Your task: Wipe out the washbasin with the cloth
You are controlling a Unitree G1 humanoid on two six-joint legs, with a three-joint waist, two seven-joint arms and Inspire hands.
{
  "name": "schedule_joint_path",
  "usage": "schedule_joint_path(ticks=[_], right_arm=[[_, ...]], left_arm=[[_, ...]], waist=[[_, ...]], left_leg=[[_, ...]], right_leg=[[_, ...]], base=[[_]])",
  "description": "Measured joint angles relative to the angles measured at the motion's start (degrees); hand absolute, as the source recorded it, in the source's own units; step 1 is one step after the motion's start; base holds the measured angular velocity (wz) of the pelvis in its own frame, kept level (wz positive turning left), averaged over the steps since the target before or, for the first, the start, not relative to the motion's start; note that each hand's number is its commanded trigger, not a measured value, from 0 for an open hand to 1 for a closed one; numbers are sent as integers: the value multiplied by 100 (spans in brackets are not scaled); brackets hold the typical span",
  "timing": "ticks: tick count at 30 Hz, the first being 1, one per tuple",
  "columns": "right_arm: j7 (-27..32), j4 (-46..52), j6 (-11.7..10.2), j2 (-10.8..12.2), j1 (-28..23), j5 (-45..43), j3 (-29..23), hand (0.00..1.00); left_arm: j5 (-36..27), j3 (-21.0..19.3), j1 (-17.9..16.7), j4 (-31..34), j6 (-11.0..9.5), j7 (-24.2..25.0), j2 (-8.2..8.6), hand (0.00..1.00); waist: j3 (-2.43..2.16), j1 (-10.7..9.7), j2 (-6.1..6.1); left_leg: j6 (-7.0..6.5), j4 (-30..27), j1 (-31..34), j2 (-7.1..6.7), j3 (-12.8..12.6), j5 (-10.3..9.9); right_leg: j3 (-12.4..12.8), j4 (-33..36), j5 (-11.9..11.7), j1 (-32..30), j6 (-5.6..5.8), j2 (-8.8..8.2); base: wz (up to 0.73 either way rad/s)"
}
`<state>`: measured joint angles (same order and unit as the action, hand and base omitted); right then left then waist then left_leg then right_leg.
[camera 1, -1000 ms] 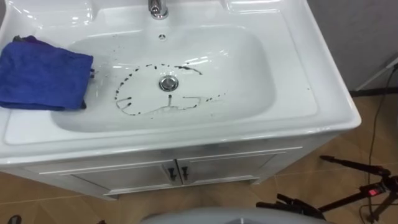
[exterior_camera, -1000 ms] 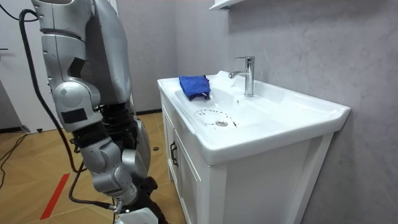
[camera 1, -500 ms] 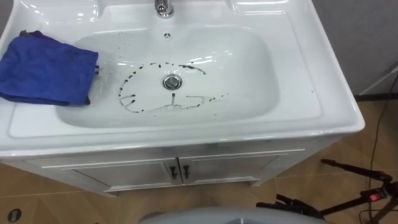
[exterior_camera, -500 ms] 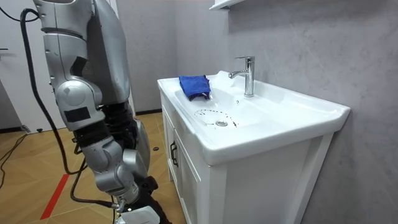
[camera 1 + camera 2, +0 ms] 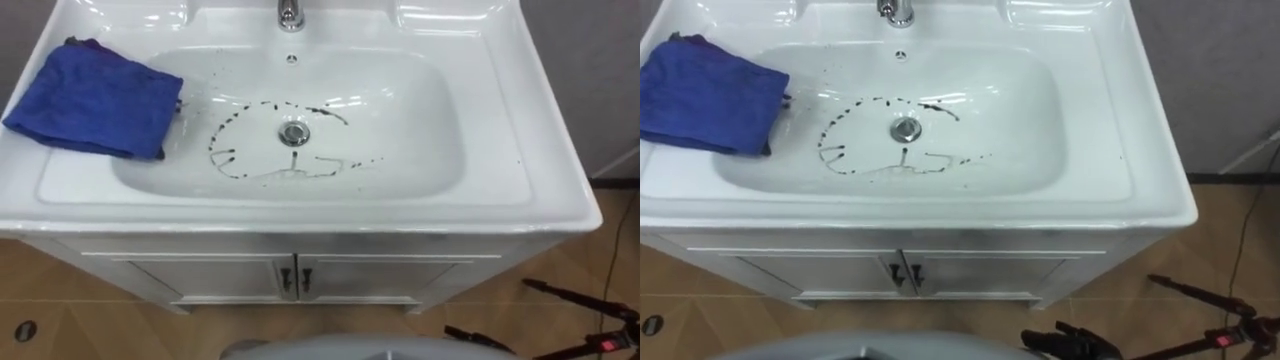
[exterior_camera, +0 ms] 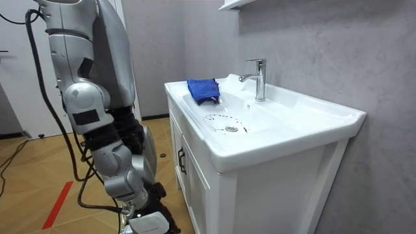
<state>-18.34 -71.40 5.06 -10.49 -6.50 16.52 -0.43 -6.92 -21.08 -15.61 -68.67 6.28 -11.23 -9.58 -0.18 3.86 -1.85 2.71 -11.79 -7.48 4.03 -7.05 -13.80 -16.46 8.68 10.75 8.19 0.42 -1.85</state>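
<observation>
Blue cloth (image 5: 95, 98) on the basin (image 5: 430, 185) rim looks soft and light, so pinch its near edge — the low right hand (image 6: 144, 222) has fingers I cannot tell.

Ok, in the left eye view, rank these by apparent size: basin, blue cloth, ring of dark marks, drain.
1. basin, by far the largest
2. blue cloth
3. ring of dark marks, nearly as wide as the cloth but shallower
4. drain, smallest

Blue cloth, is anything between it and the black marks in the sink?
Nothing visible. The blue cloth lies on the basin's left rim, its edge near the dark marks around the drain; only bare white bowl separates them.
</observation>
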Motion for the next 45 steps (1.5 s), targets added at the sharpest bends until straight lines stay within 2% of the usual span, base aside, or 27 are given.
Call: schedule_joint_path(ticks=[5, 10, 12, 13, 15, 16, 17, 18, 19, 22, 23, 24, 25, 26, 27, 30, 33, 37, 40, 45], right_arm=[[19, -26, 1, -49, 27, -305, -99, 0], [120, 40, -5, -64, 32, -461, -197, 0], [156, 33, -7, -117, 29, -537, -230, 0], [205, 31, -8, -168, 25, -543, -219, 0], [287, 39, -27, -310, -29, -568, -195, 0], [320, 39, -41, -346, -53, -595, -199, 0], [373, 40, -59, -404, -100, -662, -205, 0], [418, 39, -69, -444, -120, -736, -224, 0], [450, 40, -77, -451, -120, -781, -255, 0], [560, 101, -130, -453, -162, -814, -310, 0], [573, 169, -130, -457, -163, -818, -320, 0], [601, 277, -150, -460, -171, -900, -321, 0], [627, 297, -189, -463, -169, -968, -322, 0], [681, 316, -241, -470, -169, -1064, -322, 0], [718, 412, -246, -471, -182, -1126, -320, 0], [785, 484, -246, -476, -250, -1272, -318, 0], [895, 491, -249, -476, -263, -1283, -316, 0], [972, 514, -249, -475, -302, -1330, -319, 0], [1009, 533, -250, -485, -313, -1470, -317, 0], [1021, 533, -256, -543, -392, -1550, -302, 0]], left_arm=[[-501, -304, -99, -58, -51, -294, -12, 0], [-742, -609, -253, 107, -65, -610, -37, 0], [-753, -750, -278, 249, -184, -781, -64, 0], [-823, -808, -281, 319, -281, -952, -92, 0], [-933, -872, -323, 571, -346, -1318, -125, 0], [-933, -1009, -321, 637, -371, -1371, -126, 0], [-917, -1318, -324, 798, -427, -1541, -134, 0], [-922, -1595, -323, 952, -501, -1774, -162, 0], [-930, -1700, -320, 1032, -556, -1900, -176, 0], [-1154, -1927, -328, 1559, -799, -2486, -284, 0], [-1283, -1937, -331, 1724, -895, -2700, -377, 0], [-1312, -1938, -335, 1816, -974, -2875, -484, 0], [-1330, -1938, -336, 1861, -1030, -2958, -528, 0], [-1382, -1938, -341, 1982, -1129, -3118, -592, 0], [-1385, -1938, -339, 2146, -1170, -3243, -647, 0], [-1433, -2095, -337, 2704, -1197, -3524, -748, 0], [-1645, -2154, -301, 3200, -1383, -3833, -786, 0], [-1664, -2155, -290, 3840, -1431, -4082, -819, 0], [-1659, -2155, -194, 4003, -1516, -4311, -954, 0], [-1471, -2149, -181, 4646, -1554, -4631, -963, 0]], waist=[[-1, 132, 70], [-1, 170, 124], [-5, 288, 178], [-11, 369, 223], [-29, 499, 333], [-29, 577, 360], [-20, 670, 380], [-23, 721, 413], [-21, 735, 424], [-24, 893, 448], [-24, 933, 446], [-33, 954, 450], [-62, 962, 504], [-44, 989, 477], [-65, 1024, 506], [-71, 1138, 521], [-74, 1172, 571], [-77, 1177, 621], [-78, 1143, 659], [-75, 992, 691]], left_leg=[[-5, -3, -1, -13, 150, 4], [-13, -1, 25, -89, 407, 5], [-15, 3, 66, -98, 485, 5], [-17, -1, 97, -103, 523, 8], [-31, 6, 105, -134, 603, 29], [-33, 9, 100, -140, 616, 32], [-34, 5, 93, -148, 642, 33], [-34, 8, 97, -170, 696, 34], [-37, 13, 99, -178, 709, 36], [-44, 16, 123, -205, 716, 40], [-44, 13, 143, -218, 725, 40], [-45, -1, 178, -227, 731, 40], [-45, -5, 190, -229, 733, 40], [-46, -2, 202, -233, 732, 41], [-46, -3, 203, -239, 734, 41], [-47, -1, 191, -240, 743, 41], [-51, -1, 176, -253, 741, 43], [-70, 6, 176, -267, 742, 55], [-73, 2, 170, -270, 732, 56], [-88, 3, 179, -298, 731, 66]], right_leg=[[-124, 6, 25, 43, -6, -9], [-298, 137, 194, 71, 29, -95], [-400, 161, 207, 49, 27, -107], [-419, 213, 217, 13, 24, -112], [-422, 212, 218, 6, 27, -126], [-414, 207, 220, 6, 29, -130], [-433, 206, 223, 17, 34, -138], [-466, 210, 234, 27, 49, -152], [-480, 213, 240, 26, 56, -161], [-489, 256, 273, -13, 69, -194], [-498, 318, 303, -49, 76, -217], [-503, 322, 307, -73, 78, -224], [-503, 322, 307, -87, 78, -225], [-503, 328, 307, -107, 79, -231], [-499, 329, 306, -113, 79, -237], [-475, 321, 307, -130, 80, -241], [-461, 336, 308, -131, 82, -258], [-464, 339, 307, -135, 85, -273], [-448, 367, 307, -145, 88, -281], [-419, 445, 324, -192, 114, -317]], base=[[15], [25], [16], [12], [12], [0], [0], [5], [12], [2], [6], [5], [0], [0], [0], [-4], [-1], [0], [0], [0]])
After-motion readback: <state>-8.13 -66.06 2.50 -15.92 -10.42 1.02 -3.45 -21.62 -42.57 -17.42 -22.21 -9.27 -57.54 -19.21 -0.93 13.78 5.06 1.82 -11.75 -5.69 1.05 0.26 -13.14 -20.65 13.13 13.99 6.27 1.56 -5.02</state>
